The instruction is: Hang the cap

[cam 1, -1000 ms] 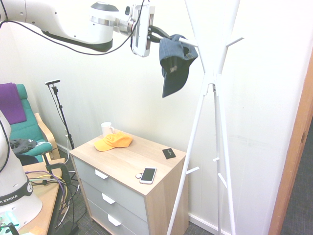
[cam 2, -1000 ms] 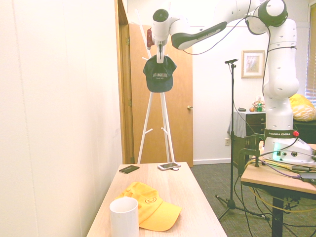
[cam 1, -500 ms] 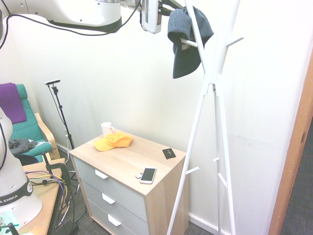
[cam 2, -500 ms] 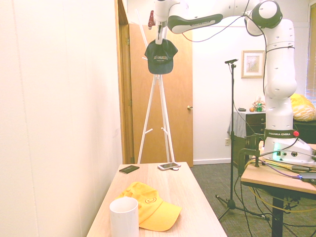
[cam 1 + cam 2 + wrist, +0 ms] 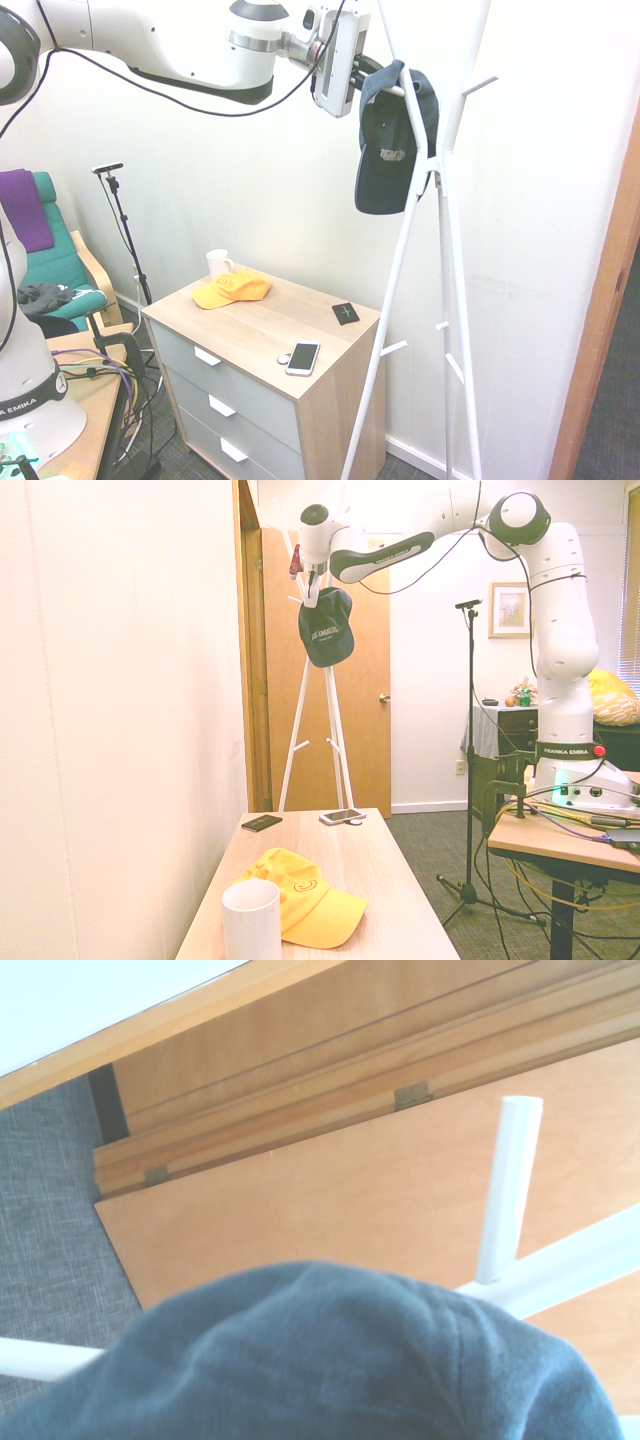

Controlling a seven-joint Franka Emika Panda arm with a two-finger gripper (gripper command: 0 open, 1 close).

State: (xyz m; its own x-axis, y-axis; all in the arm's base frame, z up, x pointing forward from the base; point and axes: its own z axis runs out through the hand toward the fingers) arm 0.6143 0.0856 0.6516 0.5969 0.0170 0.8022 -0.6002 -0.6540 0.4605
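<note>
Cap (image 5: 392,140) hangs draped over a peg of the coat stand (image 5: 412,230); gripper (image 5: 368,72) release remains (fingers still closed).

Around the gripper (image 5: 368,72) we see little room: the cap (image 5: 392,135) hangs right against it on a peg of the white rack (image 5: 440,200), whose crossing poles and upper pegs close off the side away from the arm. The wall (image 5: 250,190) stands close behind. Below the cap the air is open down to the dresser (image 5: 250,335), where a yellow cap (image 5: 230,289) and a mug (image 5: 217,264) lie side by side, a phone (image 5: 303,357) and a dark card (image 5: 345,313) apart from them. In the second exterior view the door (image 5: 365,680) stands behind the rack, and the space toward the room is free.
</note>
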